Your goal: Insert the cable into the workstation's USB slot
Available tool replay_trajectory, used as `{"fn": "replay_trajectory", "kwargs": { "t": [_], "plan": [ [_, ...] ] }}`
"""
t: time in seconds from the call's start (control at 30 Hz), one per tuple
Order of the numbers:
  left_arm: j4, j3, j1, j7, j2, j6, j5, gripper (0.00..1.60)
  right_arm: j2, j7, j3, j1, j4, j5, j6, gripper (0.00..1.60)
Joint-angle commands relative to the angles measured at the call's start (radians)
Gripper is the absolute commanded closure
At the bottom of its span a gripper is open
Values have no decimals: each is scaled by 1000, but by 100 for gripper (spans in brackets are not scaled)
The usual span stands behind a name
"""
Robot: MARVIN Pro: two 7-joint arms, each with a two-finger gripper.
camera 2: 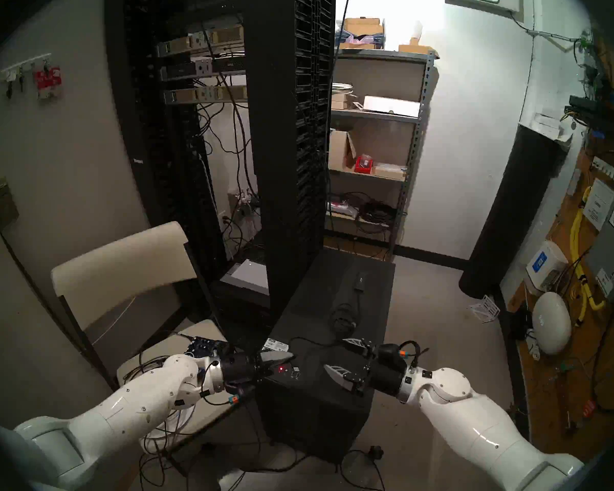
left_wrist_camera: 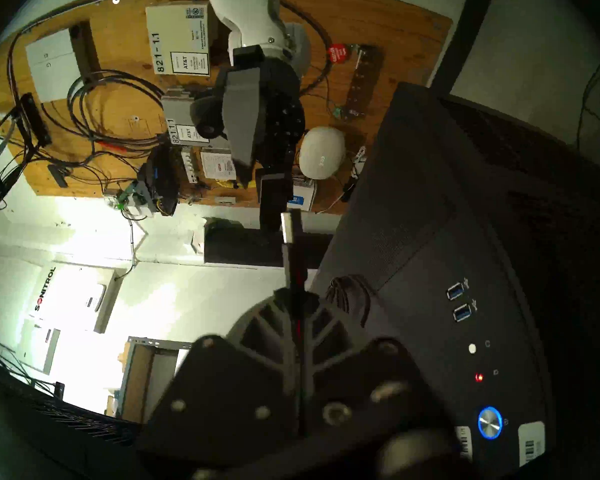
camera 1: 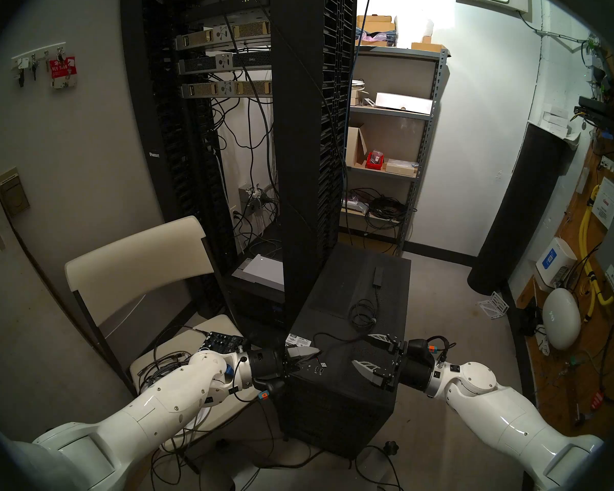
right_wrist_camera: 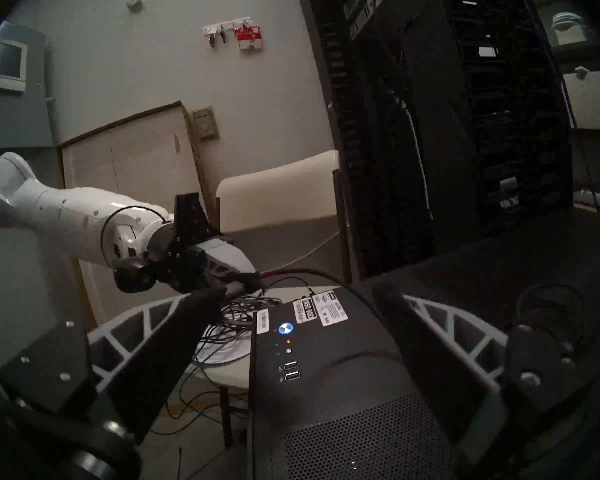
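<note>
— Starting with the head views, how far along is it?

— The cable [camera 1: 362, 311] lies loosely coiled on top of the workstation [camera 1: 337, 401], with its adapter box [camera 1: 378, 276] toward the workstation's rear. One end runs forward into the left claw [camera 1: 311, 355], which is clenched on it over the workstation's front-left corner. The right claw [camera 1: 369, 352] is spread wide and empty above the front of the workstation.

— And the left wrist view?

— The plug [left_wrist_camera: 290, 226] juts bare beyond the fingertips, off the workstation's top and apart from the two USB slots [left_wrist_camera: 459, 301].

— Right wrist?

— Both slots [right_wrist_camera: 291, 371] sit vacant at the workstation's top front edge. I'd judge the pick-up done; aligning the plug and pushing it in remain.
</note>
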Motion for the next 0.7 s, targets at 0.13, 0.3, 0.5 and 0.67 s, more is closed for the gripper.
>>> {"fn": "replay_trajectory", "kwargs": {
  "t": [0.13, 0.3, 0.5, 0.67],
  "plan": [
    [-4, 21, -51, 148, -2, 29, 95, 160, -25, -16, -14, 142, 30, -158, 28, 0],
    [-9, 45, -50, 214, 8, 35, 143, 160, -43, -31, -20, 195, 47, -243, 41, 0],
    [-10, 79, -52, 307, 27, 48, 203, 160, -67, -62, -35, 250, 75, -374, 44, 0],
    [-11, 103, -57, 380, 38, 66, 248, 160, -99, -81, -70, 308, 125, -473, 47, 0]
  ]
}}
